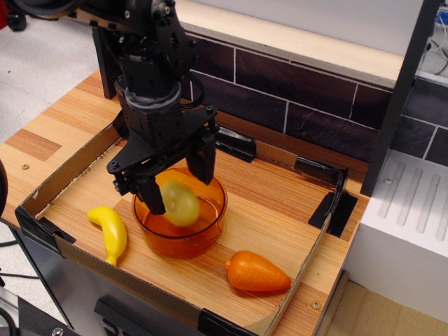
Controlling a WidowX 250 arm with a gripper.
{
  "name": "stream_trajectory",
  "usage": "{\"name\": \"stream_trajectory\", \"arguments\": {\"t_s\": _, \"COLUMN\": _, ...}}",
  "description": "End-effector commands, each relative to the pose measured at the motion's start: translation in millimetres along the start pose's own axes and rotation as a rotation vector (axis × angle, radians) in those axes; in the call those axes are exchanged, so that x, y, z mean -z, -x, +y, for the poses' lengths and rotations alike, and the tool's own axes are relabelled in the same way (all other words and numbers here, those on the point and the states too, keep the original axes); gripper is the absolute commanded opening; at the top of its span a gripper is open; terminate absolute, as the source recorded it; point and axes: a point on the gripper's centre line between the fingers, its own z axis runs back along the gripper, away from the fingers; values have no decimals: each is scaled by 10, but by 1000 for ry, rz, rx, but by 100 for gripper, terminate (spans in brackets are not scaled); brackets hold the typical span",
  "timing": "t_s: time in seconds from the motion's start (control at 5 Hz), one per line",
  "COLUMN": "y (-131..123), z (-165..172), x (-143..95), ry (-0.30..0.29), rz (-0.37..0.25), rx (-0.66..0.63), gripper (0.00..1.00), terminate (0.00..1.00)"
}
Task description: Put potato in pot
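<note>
Blurred potato (180,203) – long axis unclear, gripper (176,178) spread, over pot (210,224)

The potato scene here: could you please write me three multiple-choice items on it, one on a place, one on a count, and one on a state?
1. Where is the potato?
A. on the wood beside the carrot
B. over the pot's opening, below the gripper
C. next to the banana

2. How many toy foods lie on the tray floor outside the pot?
A. none
B. two
C. four

3. How does the gripper stand?
A. open, fingers spread
C. out of view
B. shut on the carrot

Answers:
1 B: the blurred pale oval shows against the orange pot, under the fingers.
2 B: only the banana and the carrot lie on the wood.
3 A: the two black fingers stand apart on either side above the potato.
</note>
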Motion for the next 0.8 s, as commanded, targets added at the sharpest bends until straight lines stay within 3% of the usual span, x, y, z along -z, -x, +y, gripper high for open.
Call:
{"name": "stream_trajectory", "arguments": {"t_s": 0.0, "y": -60, "z": -216, "x": -338, "ry": 51, "rz": -49, "rx": -39, "gripper": 100, "terminate": 0}}
{"name": "stream_trajectory", "arguments": {"t_s": 0.2, "y": -127, "z": -344, "x": -549, "ry": 53, "rz": -45, "rx": -75, "gripper": 100, "terminate": 0}}
{"name": "stream_trajectory", "arguments": {"t_s": 0.6, "y": -223, "z": -437, "x": -623, "ry": 45, "rz": -75, "rx": -98, "gripper": 100, "terminate": 0}}
